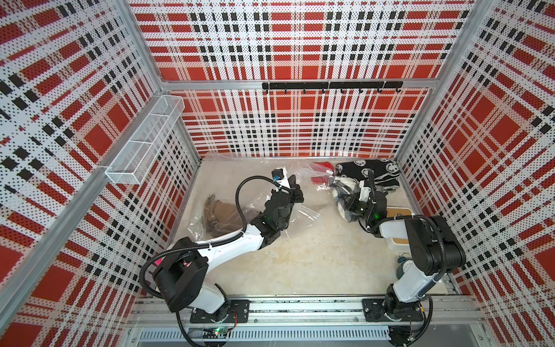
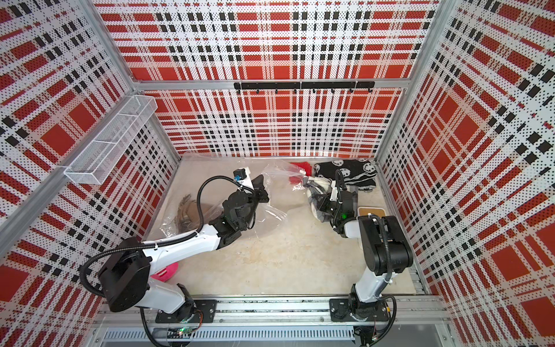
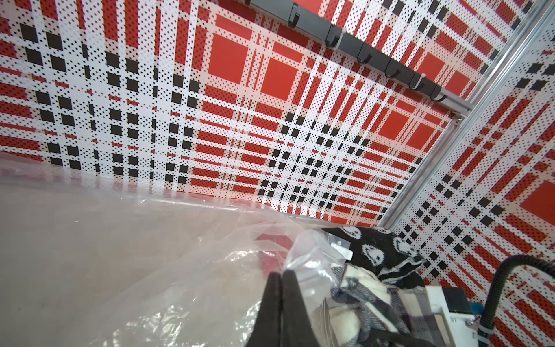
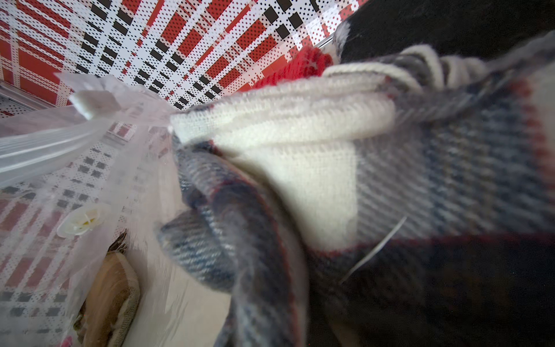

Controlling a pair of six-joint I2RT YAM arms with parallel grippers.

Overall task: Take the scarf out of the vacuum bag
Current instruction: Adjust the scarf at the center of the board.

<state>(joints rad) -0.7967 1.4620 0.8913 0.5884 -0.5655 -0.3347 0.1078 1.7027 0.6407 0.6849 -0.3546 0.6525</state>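
- Two arms in white shells with black joints stand closest: the left arm (image 1: 228,240) and the right arm (image 1: 420,240).
- The left gripper (image 3: 282,275) has its two black fingers pressed flat together. They pinch the clear, crinkly, glossy film of the one vacuum bag (image 1: 304,211), which is lifted off the pale table (image 1: 300,261) there.
- One round white valve (image 4: 82,223) sits on the bag's face.
- The right gripper (image 1: 350,205) is closed into the plaid scarf (image 4: 300,150), and its fingers are buried in the folds. The scarf is a soft weave of navy, grey and cream with thin red lines.
- That scarf is bunched outside the bag, with one cream fold touching the bag's gathered mouth.
- A second scarf, the brown scarf (image 1: 219,214) with a fringe, lies inside the bag.
- By the back wall lie one red knit piece (image 1: 322,168) and one black knit piece (image 1: 372,171) with white faces on it.
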